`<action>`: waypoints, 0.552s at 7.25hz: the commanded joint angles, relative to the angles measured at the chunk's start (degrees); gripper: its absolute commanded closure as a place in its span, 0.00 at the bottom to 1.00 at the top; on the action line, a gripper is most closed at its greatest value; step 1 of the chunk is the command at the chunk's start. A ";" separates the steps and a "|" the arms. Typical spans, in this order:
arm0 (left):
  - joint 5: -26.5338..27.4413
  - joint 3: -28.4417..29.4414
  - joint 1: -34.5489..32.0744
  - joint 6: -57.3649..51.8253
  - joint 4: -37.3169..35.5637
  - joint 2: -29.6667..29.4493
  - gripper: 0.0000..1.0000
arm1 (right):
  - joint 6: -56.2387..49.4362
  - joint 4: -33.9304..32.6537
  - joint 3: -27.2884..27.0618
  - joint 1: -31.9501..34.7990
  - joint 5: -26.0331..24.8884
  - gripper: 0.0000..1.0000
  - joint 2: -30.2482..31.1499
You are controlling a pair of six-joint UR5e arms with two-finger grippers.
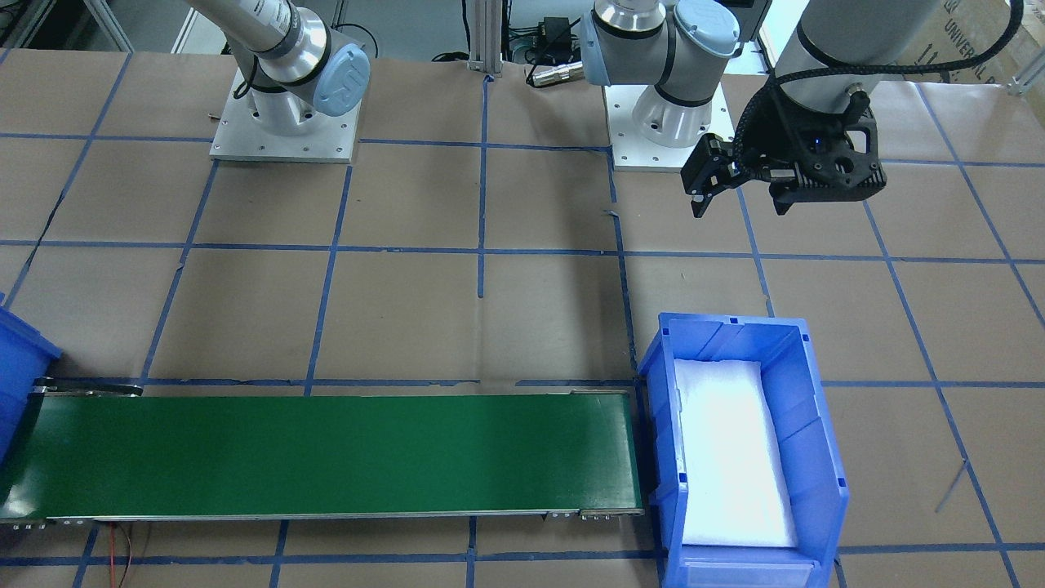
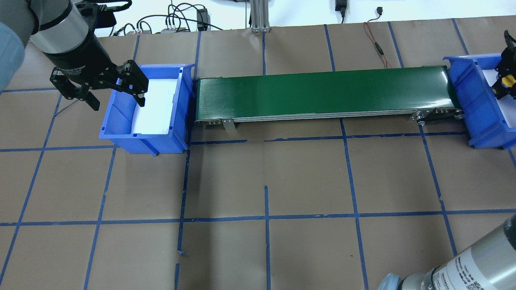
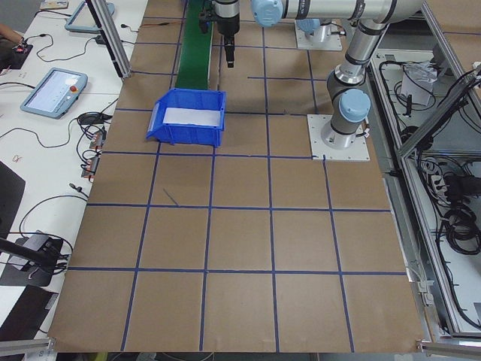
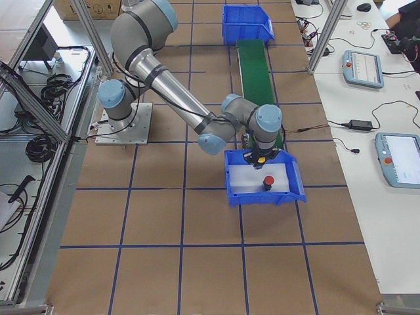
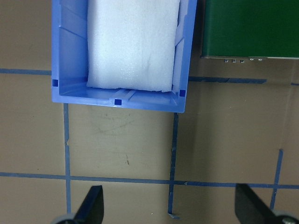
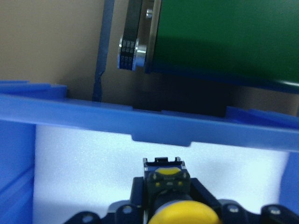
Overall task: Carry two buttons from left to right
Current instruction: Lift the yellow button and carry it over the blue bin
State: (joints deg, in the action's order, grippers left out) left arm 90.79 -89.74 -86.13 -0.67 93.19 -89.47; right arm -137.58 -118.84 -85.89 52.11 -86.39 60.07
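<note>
**Yellow button in my right pincer, red one already in the right bin**

The yellow button point(image 6: 184, 213) sat clamped between the two fingers of my right pincer point(image 2: 506, 80), which gripped its black base with the cap facing my wrist camera. I held it inside the right blue bin point(image 2: 469, 86), over the white foam point(image 6: 84, 168) and close to the wall nearest the belt. I could not tell whether its base touched the foam.

The red button point(image 4: 268, 180) stood upright on the same foam, just beside my right pincer on the side away from the belt and not touching it.

The green belt point(image 2: 322, 92) ran between the two bins with nothing on it. At its other end the left blue bin point(image 2: 181, 100) held only its foam pad point(image 5: 133, 42).

My left pincer point(image 2: 119, 105) hung raised near that bin with its fingers spread wide and nothing between them. My wrist camera showed brown table paper point(image 5: 210, 140) and blue tape lines beneath it.
</note>
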 commanded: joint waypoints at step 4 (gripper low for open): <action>0.00 0.00 -0.01 0.05 0.06 0.00 0.00 | -0.32 -1.92 -0.95 -0.60 -3.34 0.00 -1.71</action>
State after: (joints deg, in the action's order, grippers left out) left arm 90.83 -89.74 -86.13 -0.65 93.23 -89.48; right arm -138.08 -120.75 -86.68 51.53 -88.86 58.24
